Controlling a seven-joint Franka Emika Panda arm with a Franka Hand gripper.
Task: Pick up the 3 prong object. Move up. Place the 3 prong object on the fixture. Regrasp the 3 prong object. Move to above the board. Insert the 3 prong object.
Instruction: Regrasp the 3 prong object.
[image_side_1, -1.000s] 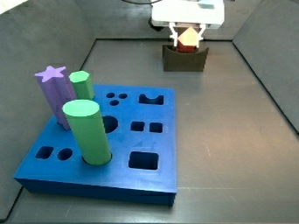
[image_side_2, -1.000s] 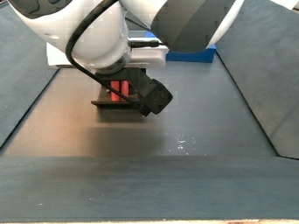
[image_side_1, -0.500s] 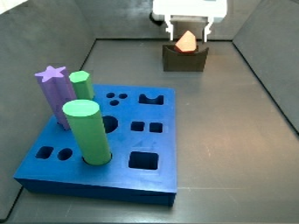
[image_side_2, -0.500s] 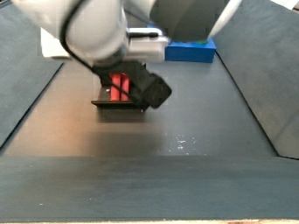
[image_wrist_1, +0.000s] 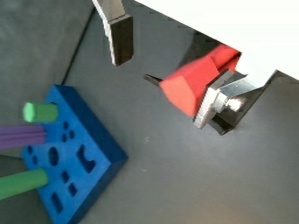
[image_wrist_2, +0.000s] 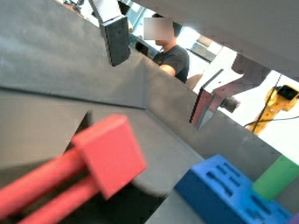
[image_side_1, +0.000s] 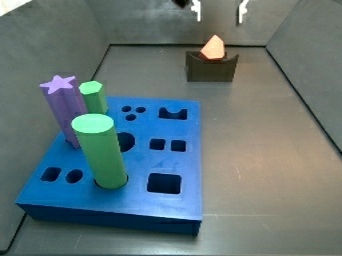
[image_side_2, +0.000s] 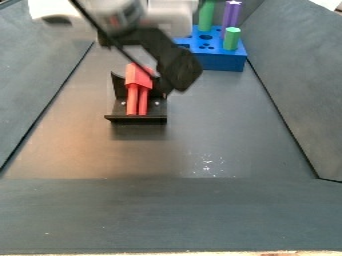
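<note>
We see the blue board (image_side_1: 123, 155) at left with green and purple pegs standing in it, the red 3 prong object (image_side_1: 213, 46) resting aslant in the fixture (image_side_1: 211, 66), the pincer (image_side_1: 219, 9) apparently raised above it, fingers apart, holding nothing.

End effector (image_side_1: 218, 10) raised high — fingers (image_wrist_1: 118, 39) parted, empty.

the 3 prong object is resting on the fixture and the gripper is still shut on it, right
Not quite. The 3 prong object does rest on the fixture, but the gripper has let go and risen above it, open and empty, as a side view shows.
</note>
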